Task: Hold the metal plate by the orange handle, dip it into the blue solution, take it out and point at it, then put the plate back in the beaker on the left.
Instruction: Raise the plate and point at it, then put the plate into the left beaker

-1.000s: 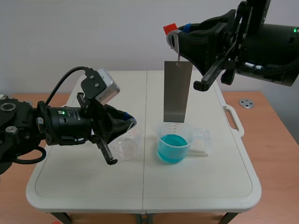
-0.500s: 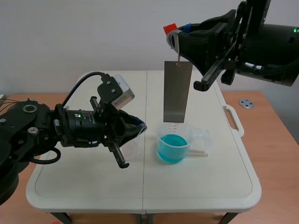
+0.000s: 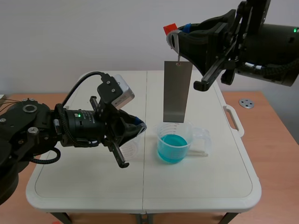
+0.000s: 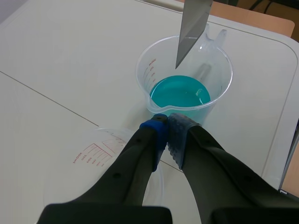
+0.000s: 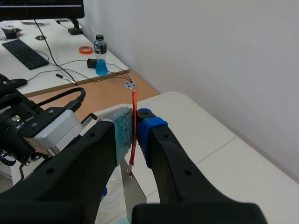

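Your right gripper [image 5: 134, 122] pinches the orange handle [image 3: 169, 29]. The metal plate [image 3: 177, 91] hangs at 12 o'clock over the blue solution [image 3: 172, 148], its lower edge just above the beaker [image 3: 198, 135] rim. Your left gripper [image 4: 166, 125], fingers pressed together on nothing, aims at it from 9 o'clock. A dangling plate may swing, clip the rim and spill liquid. The left arm covers the empty beaker [image 4: 98, 151] at 9 o'clock, blocking the return. A cable grommet lies at 3 o'clock.
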